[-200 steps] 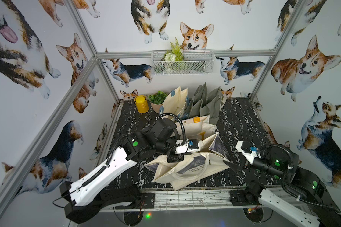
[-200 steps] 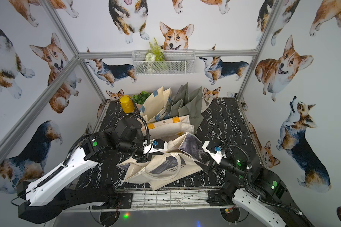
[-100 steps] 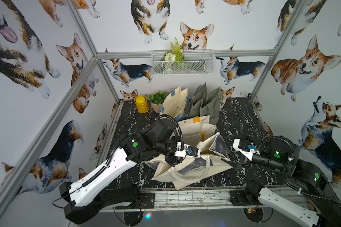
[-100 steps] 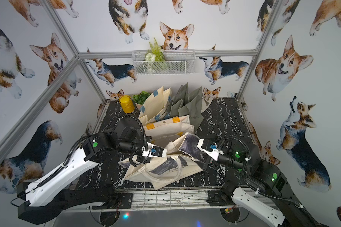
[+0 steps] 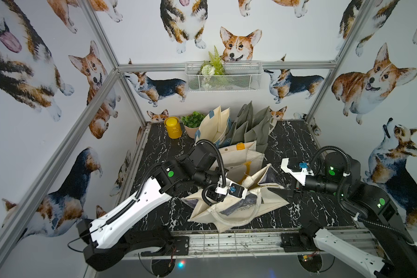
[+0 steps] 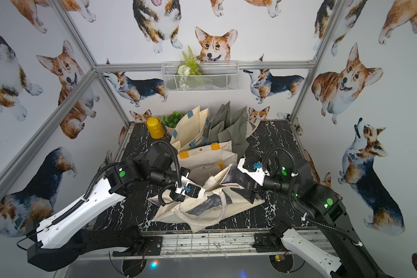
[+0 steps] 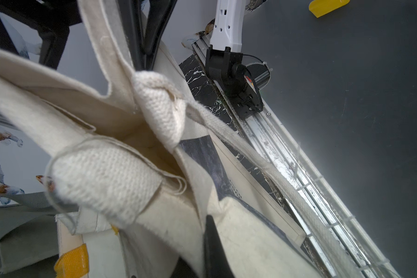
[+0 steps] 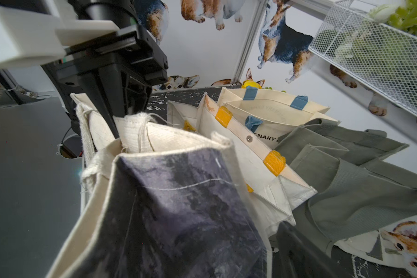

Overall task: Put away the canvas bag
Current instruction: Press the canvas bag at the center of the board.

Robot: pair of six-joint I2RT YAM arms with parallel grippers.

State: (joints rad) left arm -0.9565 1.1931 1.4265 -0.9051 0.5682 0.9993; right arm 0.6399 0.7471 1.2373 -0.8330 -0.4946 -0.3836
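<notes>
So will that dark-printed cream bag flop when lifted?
Probably floppy: the canvas bag sags in folds where the left gripper pinches its rim. Likely light; one pinch holds that side up. Its loose handle may dangle and snag.

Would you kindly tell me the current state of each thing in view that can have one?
canvas bag: slumped, mouth open, rim lifted.
left gripper: shut on the canvas bag's rim.
right gripper: open, at the canvas bag's raised side.
yellow-tabbed bag: upright, open.
blue-tabbed bag: upright, open.
green bags: upright.
yellow canister: lid on.
</notes>
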